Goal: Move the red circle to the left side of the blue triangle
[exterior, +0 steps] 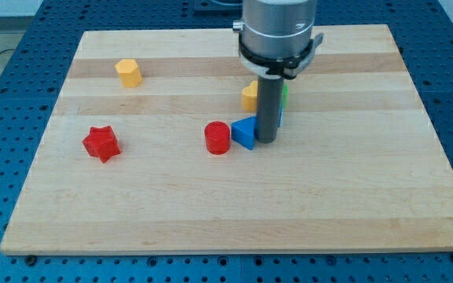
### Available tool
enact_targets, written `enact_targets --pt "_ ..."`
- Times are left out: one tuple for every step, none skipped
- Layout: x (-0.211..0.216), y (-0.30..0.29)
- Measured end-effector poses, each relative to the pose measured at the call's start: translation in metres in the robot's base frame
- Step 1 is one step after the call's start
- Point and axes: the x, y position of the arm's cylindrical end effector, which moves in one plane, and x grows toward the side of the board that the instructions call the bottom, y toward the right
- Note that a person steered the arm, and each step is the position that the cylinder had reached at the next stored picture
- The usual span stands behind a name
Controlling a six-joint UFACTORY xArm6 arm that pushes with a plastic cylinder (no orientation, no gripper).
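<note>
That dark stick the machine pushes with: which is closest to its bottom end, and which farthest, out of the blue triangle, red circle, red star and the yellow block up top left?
Counted from my tip:
1. Blue triangle, right against it on the view's left.
2. Red circle, just beyond the triangle, leftward.
3. Yellow block, toward the view's top left.
4. Red star, far left.
The last two are nearly level; the star looks slightly farther.

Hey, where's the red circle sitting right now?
The red circle sits near the board's middle, right against the view's left side of the blue triangle. My tip is just past the triangle, on its view-right side.
</note>
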Motion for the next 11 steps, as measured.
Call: enact_targets --pt "0.001 -0.024" --pt "0.003 -0.031" --pt "0.031 -0.024" --pt "0.029 -0.056" --pt "0.024 -0.102" --pt "0.014 -0.123" --pt "-0.011 -0.123" --pt "-0.014 -0.123" --pt "-0.016 -0.123" --pt "-0.035 -0.123" --pt "-0.055 -0.123"
